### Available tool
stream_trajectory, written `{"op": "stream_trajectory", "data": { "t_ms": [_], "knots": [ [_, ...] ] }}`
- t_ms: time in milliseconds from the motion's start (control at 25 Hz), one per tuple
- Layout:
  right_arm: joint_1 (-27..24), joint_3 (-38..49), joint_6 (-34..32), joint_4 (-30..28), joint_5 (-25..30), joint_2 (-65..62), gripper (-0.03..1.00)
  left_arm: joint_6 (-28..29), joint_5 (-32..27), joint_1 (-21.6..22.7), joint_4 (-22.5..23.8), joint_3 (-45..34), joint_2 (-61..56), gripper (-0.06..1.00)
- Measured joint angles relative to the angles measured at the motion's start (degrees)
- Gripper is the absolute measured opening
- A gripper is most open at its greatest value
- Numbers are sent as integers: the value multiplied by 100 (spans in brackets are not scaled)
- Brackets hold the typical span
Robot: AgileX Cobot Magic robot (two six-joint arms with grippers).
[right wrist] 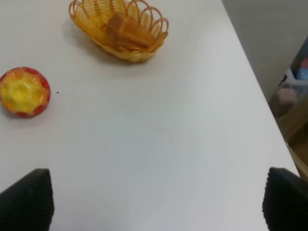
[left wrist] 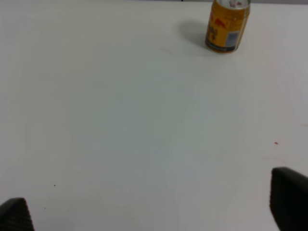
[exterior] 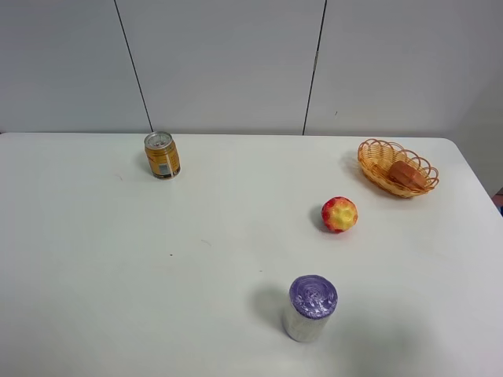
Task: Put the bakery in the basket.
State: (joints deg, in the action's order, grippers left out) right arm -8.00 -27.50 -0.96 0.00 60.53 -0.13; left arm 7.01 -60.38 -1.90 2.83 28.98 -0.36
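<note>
Exterior high view: a white tabletop carries every item; neither arm shows here.
Basket: the orange-yellow woven basket sits near the far right corner of the tabletop.
Bakery: the orange-brown bakery lies inside the basket, toward its right end.
Fruit: a red-yellow round fruit rests on the tabletop nearer the camera than the basket and to its left, apart from it.
Cans: an orange can stands upright at the far left-centre; a silver can with a purple top stands upright near the front edge, well apart from the fruit.

Left wrist view: the left gripper shows only two dark fingertips at the frame's corners; the jaws stand wide apart with nothing between them. The orange can stands ahead on the tabletop.

Right wrist view: the right gripper likewise shows dark fingertips spread wide, holding nothing. Ahead lie the basket with the bakery in it, and the fruit beside it on the tabletop.
</note>
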Motion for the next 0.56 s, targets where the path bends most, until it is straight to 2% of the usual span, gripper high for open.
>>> {"op": "stream_trajectory", "data": {
  "t_ms": [560],
  "knots": [
    [0,7,25,0,0,0,86,0,0,0,0,0,0,100]
  ]
}}
